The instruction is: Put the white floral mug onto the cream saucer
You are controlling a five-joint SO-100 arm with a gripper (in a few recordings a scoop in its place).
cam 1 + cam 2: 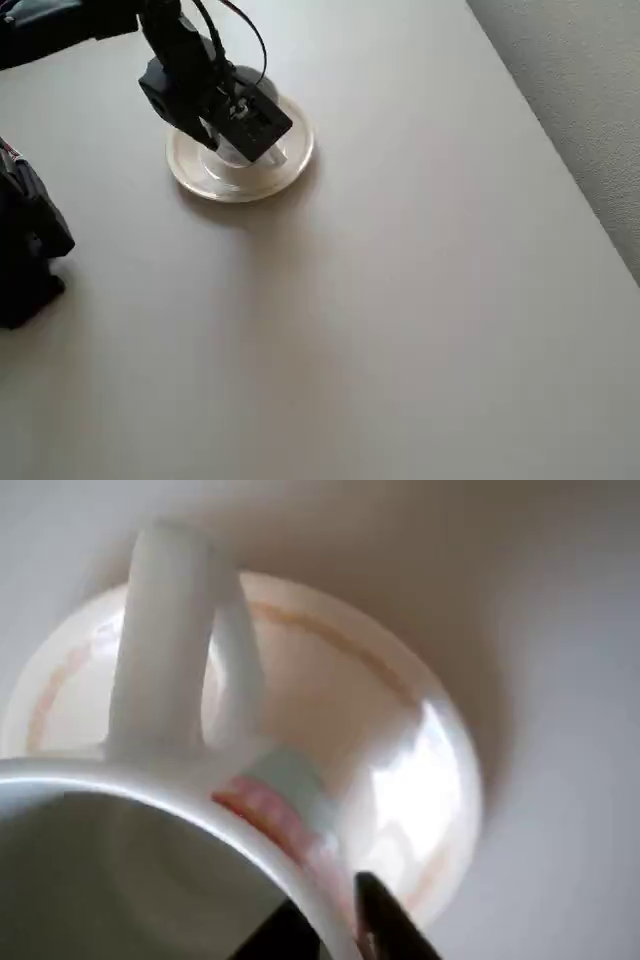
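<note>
Right under the wrist camera, the white floral mug (150,840) sits over the cream saucer (400,780), its rim pinched in the black gripper (335,920); contact underneath is hidden.

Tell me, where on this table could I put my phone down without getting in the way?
In the overhead view, the table is bare across its middle, lower part and right side up to the edge. It is crowded upper left, where the gripper hangs over the cream saucer, and at the left edge.

glossy ceramic mug (150,810), glossy saucer (400,770), matt smooth table (400,320).
</note>
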